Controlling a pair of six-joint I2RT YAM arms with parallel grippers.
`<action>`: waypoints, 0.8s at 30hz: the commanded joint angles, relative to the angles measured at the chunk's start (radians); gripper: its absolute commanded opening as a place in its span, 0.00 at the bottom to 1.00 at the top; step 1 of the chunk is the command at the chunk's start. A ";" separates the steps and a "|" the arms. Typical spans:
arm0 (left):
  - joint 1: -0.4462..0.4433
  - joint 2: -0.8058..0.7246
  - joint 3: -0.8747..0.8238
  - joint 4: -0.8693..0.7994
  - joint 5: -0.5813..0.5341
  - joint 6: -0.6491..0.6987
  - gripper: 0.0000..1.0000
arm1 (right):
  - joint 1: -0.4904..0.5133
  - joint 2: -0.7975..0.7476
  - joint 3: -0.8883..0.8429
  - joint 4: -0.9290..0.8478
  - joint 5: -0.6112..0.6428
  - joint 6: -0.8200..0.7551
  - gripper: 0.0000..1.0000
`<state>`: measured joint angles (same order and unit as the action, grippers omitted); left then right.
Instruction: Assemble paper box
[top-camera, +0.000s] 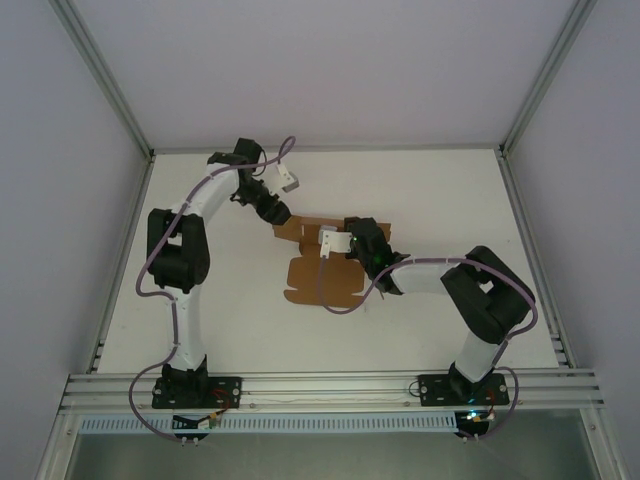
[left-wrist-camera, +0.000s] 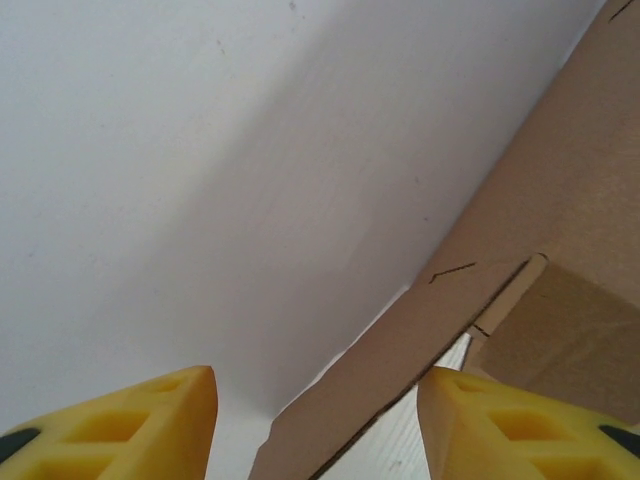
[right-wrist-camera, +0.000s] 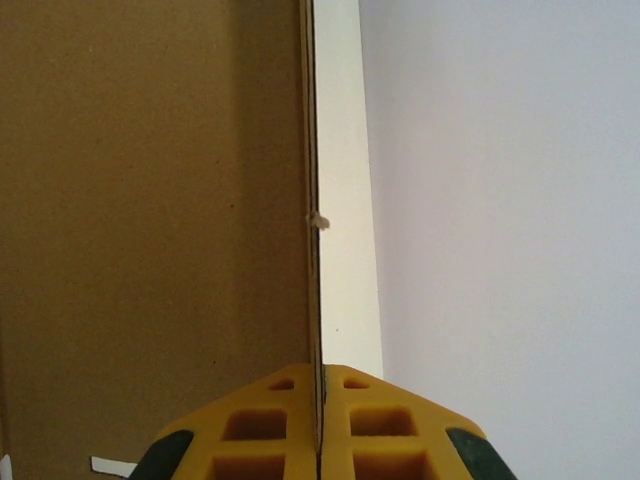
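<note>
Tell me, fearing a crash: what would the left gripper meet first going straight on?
Likely the paper box: its flap edge sits between the left gripper's fingers, though depth is unclear.

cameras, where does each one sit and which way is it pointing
top external: above and behind the arms, looking down on the table, cardboard, left gripper and right gripper.
left wrist: on the left arm, looking along its yellow fingers, open either side of a cardboard flap.
right wrist: on the right arm, looking along its fingers, shut on a cardboard edge.
shared: all three see the cardboard.
</note>
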<state>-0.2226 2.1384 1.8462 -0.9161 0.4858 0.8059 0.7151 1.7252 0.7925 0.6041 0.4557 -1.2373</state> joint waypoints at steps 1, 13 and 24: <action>-0.019 -0.005 -0.014 -0.039 0.054 0.037 0.48 | 0.005 0.000 0.035 -0.012 0.005 0.028 0.00; -0.041 -0.102 -0.089 0.052 -0.090 -0.189 0.10 | 0.007 0.017 0.037 0.058 0.089 0.063 0.00; -0.135 -0.368 -0.386 0.382 -0.222 -0.670 0.08 | 0.036 0.021 0.015 0.099 0.129 0.143 0.00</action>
<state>-0.3229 1.8503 1.5291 -0.6510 0.3134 0.3115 0.7410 1.7367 0.7990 0.6743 0.5575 -1.1492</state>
